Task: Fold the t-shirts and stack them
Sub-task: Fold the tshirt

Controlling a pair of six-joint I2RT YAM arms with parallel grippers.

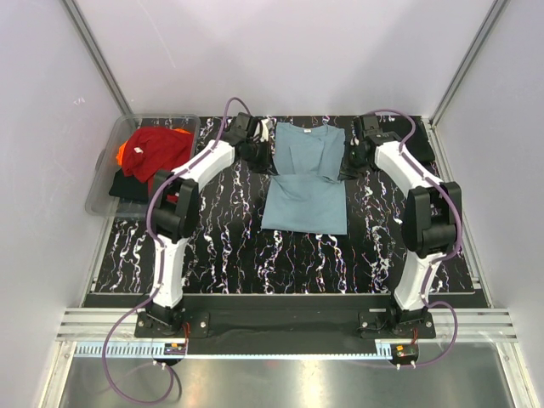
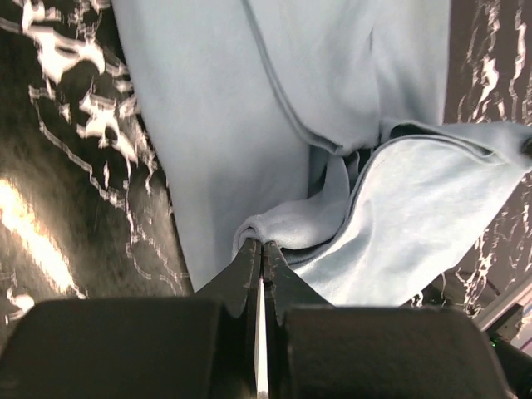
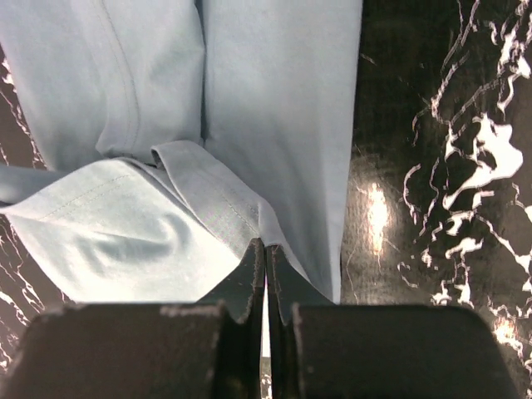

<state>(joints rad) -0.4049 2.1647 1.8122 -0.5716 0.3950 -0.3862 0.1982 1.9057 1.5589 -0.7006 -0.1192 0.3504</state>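
Left gripper (image 2: pixel 262 247) and right gripper (image 3: pixel 265 247) are each clamped on the dusty teal-blue fabric t-shirt (image 1: pixel 303 183); hem corners bunch at the jaw tips, the body lying beyond; matched grips likely keep the fold even.

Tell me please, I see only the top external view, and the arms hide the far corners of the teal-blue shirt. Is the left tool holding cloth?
Observer: Yes. The left wrist view shows the left tool shut, with a bunched fold of the teal-blue t-shirt pinched at its tips.
Operator: And the right one?
Observer: The right tool is shut too, and its tips meet at the shirt's hem corner, where the hem is being folded up.
Operator: Does that hem lie flat?
Observer: No. The right wrist view shows it as a loose, rumpled flap.
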